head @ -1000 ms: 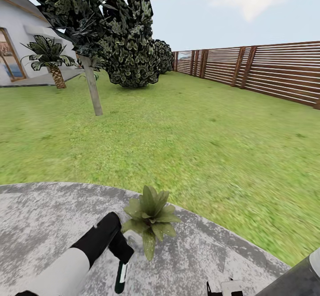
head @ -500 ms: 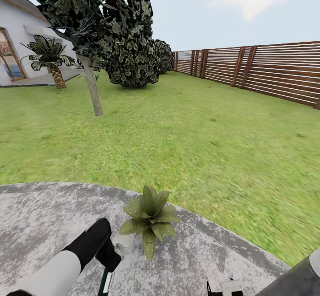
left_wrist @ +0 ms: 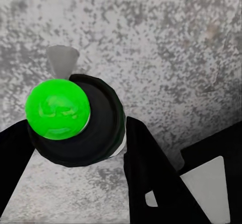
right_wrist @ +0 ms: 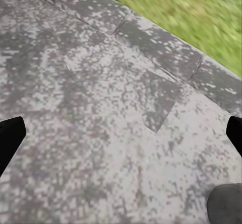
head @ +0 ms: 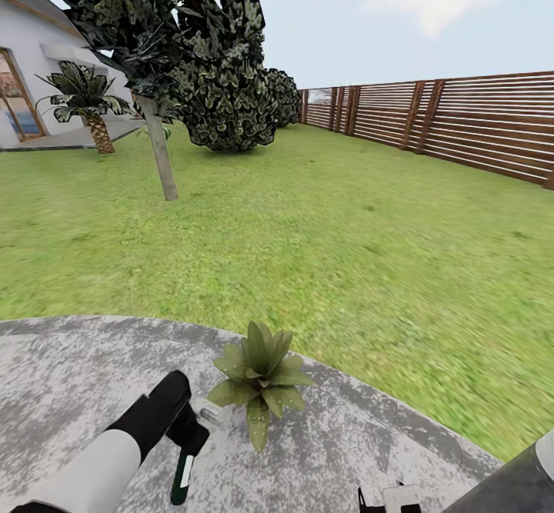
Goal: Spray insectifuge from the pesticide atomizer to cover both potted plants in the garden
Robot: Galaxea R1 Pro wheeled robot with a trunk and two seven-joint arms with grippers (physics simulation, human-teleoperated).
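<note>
While clamped on the bottle (head: pixel 183 477) by the left gripper (head: pixel 187 440), hanging just beside the plant (head: pixel 260 378); right gripper (right_wrist: pixel 121 133) spread wide.

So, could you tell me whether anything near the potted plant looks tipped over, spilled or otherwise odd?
Nothing stands out. The potted plant sits upright on the stone patio, leaves intact. The left gripper holds the pesticide atomizer hanging down beside it, with no spill visible.

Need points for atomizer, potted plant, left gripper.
atomizer (head: pixel 182 480), head view, on the dark-green body with its white patch.
potted plant (head: pixel 260 378), head view, on the middle of the leaf rosette.
left gripper (head: pixel 187 438), head view, at the black jaws closed on the bottle's upper end.
</note>
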